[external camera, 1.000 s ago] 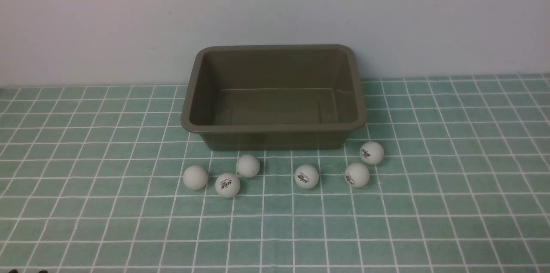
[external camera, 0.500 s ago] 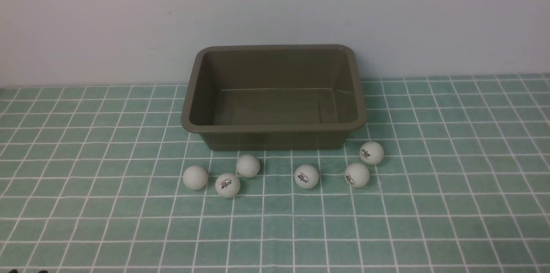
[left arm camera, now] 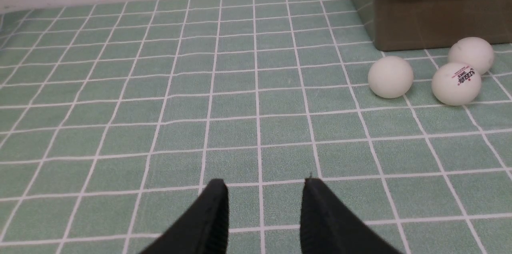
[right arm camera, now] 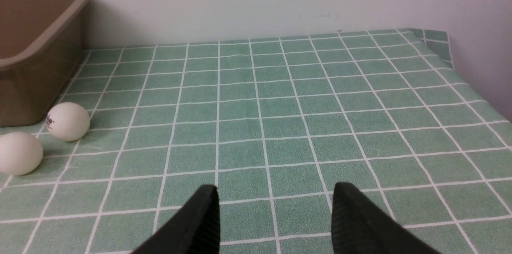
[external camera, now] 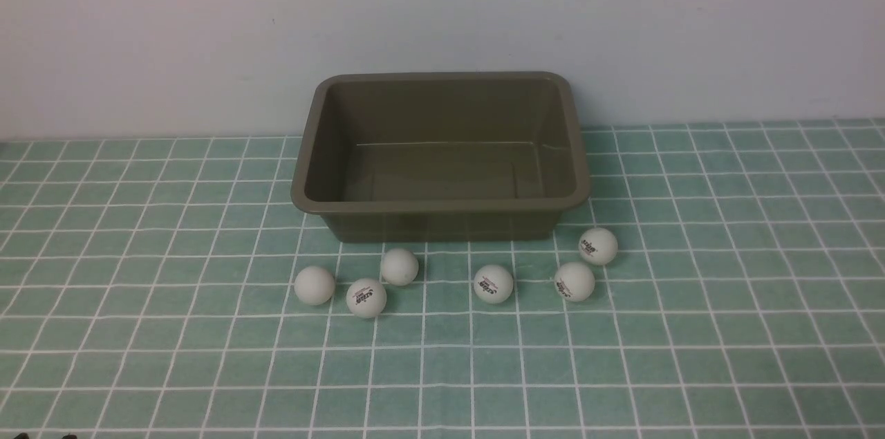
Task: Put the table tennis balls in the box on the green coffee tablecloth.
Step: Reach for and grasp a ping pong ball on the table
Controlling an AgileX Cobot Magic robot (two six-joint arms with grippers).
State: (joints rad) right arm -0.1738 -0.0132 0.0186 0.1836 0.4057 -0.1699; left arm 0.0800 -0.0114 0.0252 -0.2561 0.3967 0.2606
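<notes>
Several white table tennis balls lie in a loose row on the green coffee tablecloth [external camera: 691,356], just in front of the empty olive-brown box [external camera: 440,204]. The outermost are one at the left [external camera: 314,285] and one at the right [external camera: 598,245]. In the left wrist view my left gripper [left arm camera: 265,184] is open over bare cloth, well short of three balls [left arm camera: 390,77] beside the box [left arm camera: 432,22]. My right gripper [right arm camera: 275,190] is also open and holds nothing, with two balls [right arm camera: 68,121] and the box corner [right arm camera: 36,66] off to its side. Only the tips of my left gripper show in the front view.
A plain pale wall rises directly behind the box. The cloth's far right corner [right arm camera: 436,42] drops off the table edge near a side wall. Checked cloth stretches to both sides of the ball row.
</notes>
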